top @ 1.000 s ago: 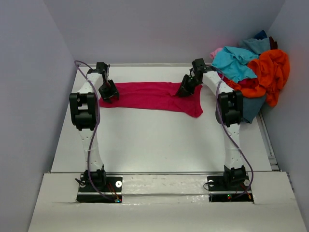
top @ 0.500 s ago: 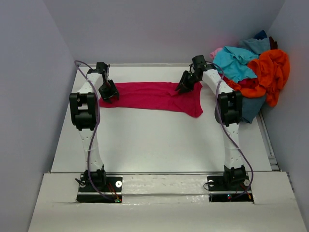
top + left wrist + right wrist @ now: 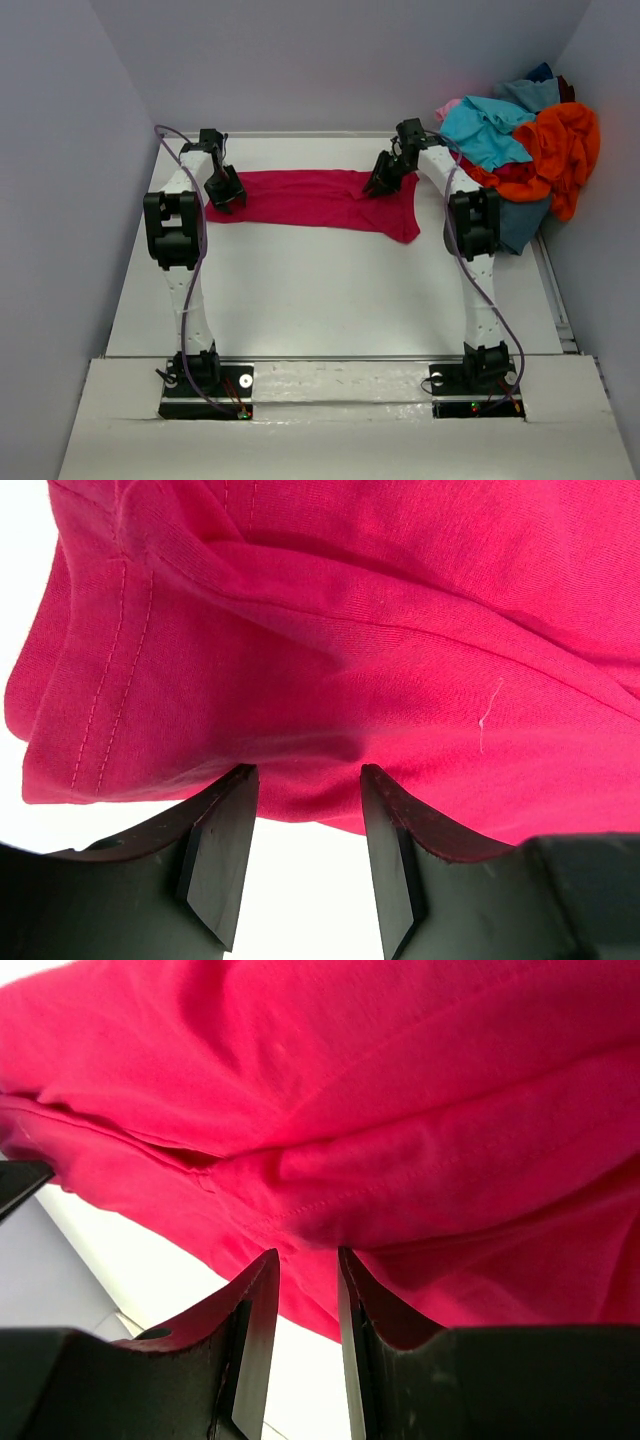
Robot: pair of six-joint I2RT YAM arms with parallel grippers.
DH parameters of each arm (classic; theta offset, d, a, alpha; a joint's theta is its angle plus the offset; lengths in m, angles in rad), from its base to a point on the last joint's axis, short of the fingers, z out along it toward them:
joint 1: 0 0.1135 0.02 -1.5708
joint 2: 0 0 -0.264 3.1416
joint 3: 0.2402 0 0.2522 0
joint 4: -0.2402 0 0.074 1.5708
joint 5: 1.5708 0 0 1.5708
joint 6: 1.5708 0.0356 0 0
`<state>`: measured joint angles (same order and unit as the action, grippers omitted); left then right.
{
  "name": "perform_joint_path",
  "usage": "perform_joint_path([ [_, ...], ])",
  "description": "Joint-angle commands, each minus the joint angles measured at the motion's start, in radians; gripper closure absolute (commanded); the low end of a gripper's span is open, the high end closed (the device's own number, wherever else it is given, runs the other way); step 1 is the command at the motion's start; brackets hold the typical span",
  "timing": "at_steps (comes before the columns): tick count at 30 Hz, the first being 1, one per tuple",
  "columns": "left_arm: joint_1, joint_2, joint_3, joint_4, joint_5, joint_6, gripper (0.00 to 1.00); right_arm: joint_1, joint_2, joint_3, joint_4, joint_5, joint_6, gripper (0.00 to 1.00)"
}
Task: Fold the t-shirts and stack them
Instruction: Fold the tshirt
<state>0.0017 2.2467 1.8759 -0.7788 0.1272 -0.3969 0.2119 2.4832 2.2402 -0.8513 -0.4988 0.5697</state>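
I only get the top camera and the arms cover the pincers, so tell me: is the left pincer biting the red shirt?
Observer: Not clearly. The left pincer stands open, and the crimson t-shirt has its edge right at the tips.
Operator: And the right one?
Observer: The right pincer is narrower, with cloth bunched at its tips; grip unclear.
Operator: Anything else?
Observer: A loose white thread lies on the cloth.

Even, soft lighting; wrist views blow the table [image 3: 12,540] white, crimson t-shirt [image 3: 350,630] sharp
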Motion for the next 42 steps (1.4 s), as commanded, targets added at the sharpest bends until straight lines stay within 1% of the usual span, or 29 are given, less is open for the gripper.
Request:
perform_joint_path([
  [1,0.003,-0.033,-0.003,-0.022,-0.005,0.015,0.43,0.011,-0.102,-0.040,0.001,0.006,-0.031,0.64],
  [6,0.003,-0.032,-0.008,-0.019,-0.003,0.015,0.43,0.020,-0.128,-0.106,0.006,-0.004,-0.040,0.64],
  [10,0.003,-0.032,-0.011,-0.017,-0.005,0.016,0.43,0.030,-0.165,-0.189,0.049,-0.001,-0.033,0.64],
  [12,0.003,-0.032,-0.012,-0.017,-0.005,0.016,0.43,0.030,-0.161,-0.197,0.057,-0.004,-0.033,0.65],
  [14,0.003,-0.032,-0.011,-0.017,-0.001,0.016,0.43,0.030,-0.147,-0.200,0.060,-0.006,-0.034,0.70],
  [15,0.003,-0.032,-0.009,-0.017,-0.001,0.018,0.43,0.030,-0.142,-0.202,0.067,-0.003,-0.036,0.76],
  [16,0.003,-0.032,-0.009,-0.019,-0.004,0.018,0.43,0.030,-0.130,-0.202,0.067,-0.001,-0.036,0.78],
  [18,0.003,-0.032,-0.004,-0.023,-0.006,0.020,0.43,0.030,-0.115,-0.191,0.067,0.003,-0.036,0.82],
  [22,0.003,-0.033,-0.003,-0.022,-0.005,0.020,0.43,0.030,-0.075,-0.131,0.041,0.009,-0.037,0.85],
  [29,0.003,-0.027,-0.003,-0.023,-0.003,0.020,0.43,0.030,-0.006,-0.005,-0.017,0.025,-0.044,0.85],
  [33,0.003,-0.025,0.003,-0.025,-0.003,0.020,0.43,0.030,0.031,0.025,-0.026,0.025,-0.042,0.86],
  [38,0.003,-0.024,0.003,-0.025,-0.005,0.021,0.43,0.030,0.022,-0.005,-0.008,0.028,-0.039,0.86],
  [42,0.003,-0.021,0.002,-0.025,-0.001,0.021,0.43,0.030,0.036,0.021,-0.003,0.046,-0.047,0.86],
])
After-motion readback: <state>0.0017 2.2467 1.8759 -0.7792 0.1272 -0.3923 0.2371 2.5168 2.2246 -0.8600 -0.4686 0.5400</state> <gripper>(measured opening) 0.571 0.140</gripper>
